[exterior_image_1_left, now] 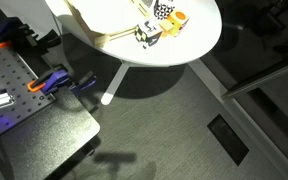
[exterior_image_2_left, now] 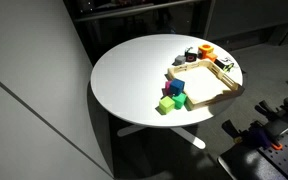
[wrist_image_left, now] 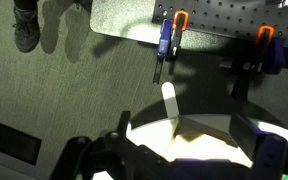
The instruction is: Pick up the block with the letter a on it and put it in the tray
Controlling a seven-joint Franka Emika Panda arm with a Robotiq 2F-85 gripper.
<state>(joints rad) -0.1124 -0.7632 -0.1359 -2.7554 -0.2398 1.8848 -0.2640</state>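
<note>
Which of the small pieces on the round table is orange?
The orange piece near the table edge, right beside the black-and-white spotted object. The others are green, blue, pink, grey or black and white.

**Layout of the scene.** The tray (exterior_image_2_left: 204, 82) lies on the table (exterior_image_2_left: 134, 75), toward one side of the tabletop. The block with the letter a (exterior_image_1_left: 147, 35) sits on the table, outside the tray and just beside one of its corners. Two small pieces (exterior_image_1_left: 170, 14) lie behind the block, near the table's rim. A cluster of blocks (exterior_image_2_left: 171, 98) rests just beside the tray's other end. A perforated board (exterior_image_1_left: 24, 100) carrying clamps (exterior_image_1_left: 46, 84) stands apart from the table.
</note>
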